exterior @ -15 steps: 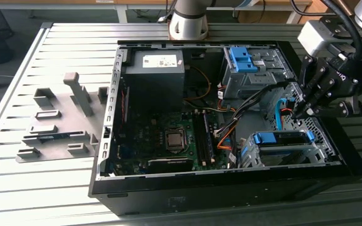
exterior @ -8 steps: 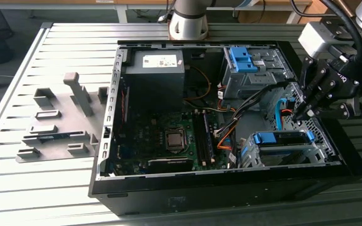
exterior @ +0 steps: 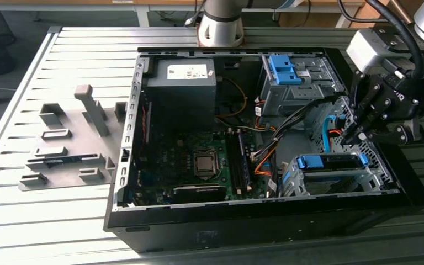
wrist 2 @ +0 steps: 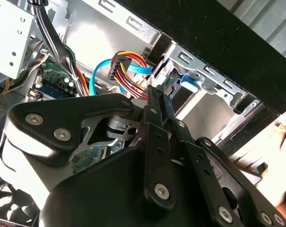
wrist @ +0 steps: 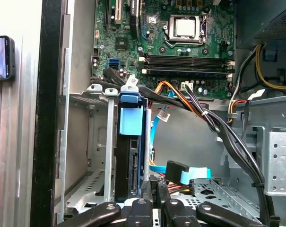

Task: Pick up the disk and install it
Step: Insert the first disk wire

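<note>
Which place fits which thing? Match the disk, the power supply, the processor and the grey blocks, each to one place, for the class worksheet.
Things:
1. disk
2. power supply
3. processor
4. grey blocks

Places:
A. on the table outside the computer case, at the exterior view's left
B. on the motherboard, mid-case
C. in the drive cage near the gripper, in a blue carrier
D. in a corner of the case, with a white sticker on top

Pairs: 1-C, 2-D, 3-B, 4-A
</note>
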{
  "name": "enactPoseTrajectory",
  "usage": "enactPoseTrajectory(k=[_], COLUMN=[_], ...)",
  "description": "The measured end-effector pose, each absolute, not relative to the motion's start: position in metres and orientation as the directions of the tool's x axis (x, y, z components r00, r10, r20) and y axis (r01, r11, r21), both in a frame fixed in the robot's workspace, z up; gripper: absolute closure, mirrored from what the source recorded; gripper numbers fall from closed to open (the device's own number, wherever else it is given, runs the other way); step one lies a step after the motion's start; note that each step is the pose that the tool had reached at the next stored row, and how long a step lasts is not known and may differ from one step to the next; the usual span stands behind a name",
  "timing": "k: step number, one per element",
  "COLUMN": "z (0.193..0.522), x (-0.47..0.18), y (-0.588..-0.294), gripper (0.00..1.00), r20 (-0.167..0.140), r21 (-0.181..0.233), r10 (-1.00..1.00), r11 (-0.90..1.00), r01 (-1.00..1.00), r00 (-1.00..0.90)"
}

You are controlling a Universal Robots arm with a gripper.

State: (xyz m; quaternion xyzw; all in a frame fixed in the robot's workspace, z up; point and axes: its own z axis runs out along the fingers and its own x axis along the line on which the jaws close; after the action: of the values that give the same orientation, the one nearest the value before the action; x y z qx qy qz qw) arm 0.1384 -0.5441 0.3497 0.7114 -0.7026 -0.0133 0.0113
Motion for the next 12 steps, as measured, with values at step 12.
enactPoseTrajectory(k=[12], z=[0.3497], x=[0.1383], y=[-0.5443], gripper=[0.84], r20=[-0.003], r21=[0.034], r10=[-1.0], r11=[-0.012], r01=[-0.999], r00=[0.012])
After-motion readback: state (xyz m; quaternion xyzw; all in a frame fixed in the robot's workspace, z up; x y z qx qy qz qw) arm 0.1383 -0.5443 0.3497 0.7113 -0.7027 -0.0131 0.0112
